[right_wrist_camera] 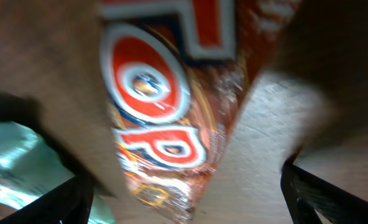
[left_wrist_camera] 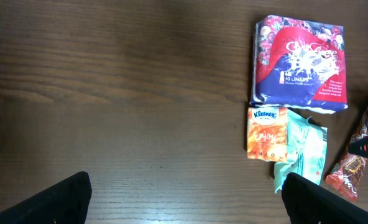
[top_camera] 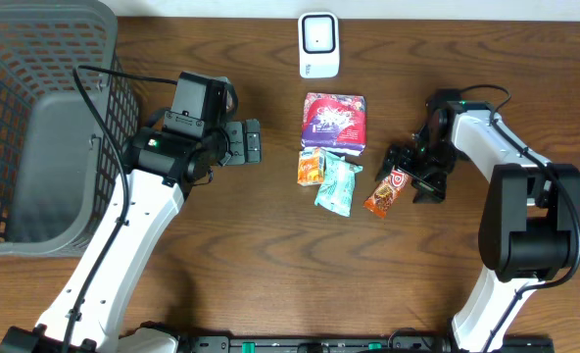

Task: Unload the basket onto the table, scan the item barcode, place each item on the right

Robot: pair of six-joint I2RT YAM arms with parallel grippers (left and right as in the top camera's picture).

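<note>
No item is being presented to the white, boxy barcode scanner (top_camera: 318, 44) at the middle of the table's (top_camera: 221, 245) far edge, so the scan is judged not yet done. The red-and-orange foil snack wrapper (top_camera: 386, 191) lies flat right of the table's centre, close to the mint-green pouch (top_camera: 336, 186). The right gripper (top_camera: 412, 175) is set over the wrapper with its jaws spread on either side; nothing is grasped. The left gripper (top_camera: 251, 142) is held left of the goods, its jaws released and empty. The purple printed packet (top_camera: 334, 123) and the orange tissue pack (top_camera: 311, 167) lie untouched. Closing on the wrapper, lifting it and turning its barcode to the scanner are judged to remain. The grey plastic mesh basket (top_camera: 35, 59) stands at the left edge.
</note>
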